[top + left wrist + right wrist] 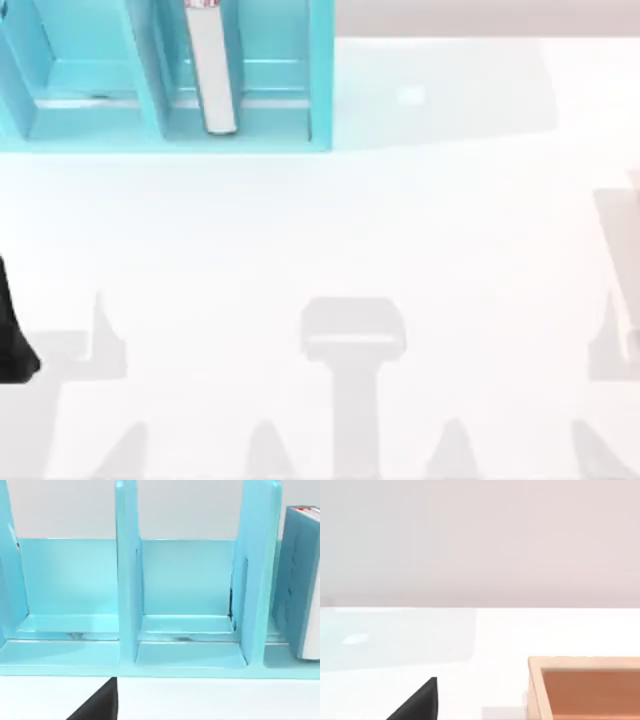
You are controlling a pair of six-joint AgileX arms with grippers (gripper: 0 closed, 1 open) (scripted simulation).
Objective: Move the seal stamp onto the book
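Left arm: dark bulk at the top view's left edge, low over the white table, well in front of the shelf.
Left gripper: a black wedge of it at the edge of the left wrist view, above the table just before the shelf's front lip; whether it is wide or narrow, cannot tell.
Shelf unit: light blue, at the table's far left, its compartments parted by upright dividers and open to the front.
Book: stands on end in the shelf's right-hand compartment, between a divider and the right end wall, white page edges up in the top view; the left wrist view shows its teal cover upright beside a divider.
Right gripper: a black wedge over bare table in the right wrist view; grip state, cannot tell.
Wooden box: orange-brown, open-topped, on the table near the right gripper.
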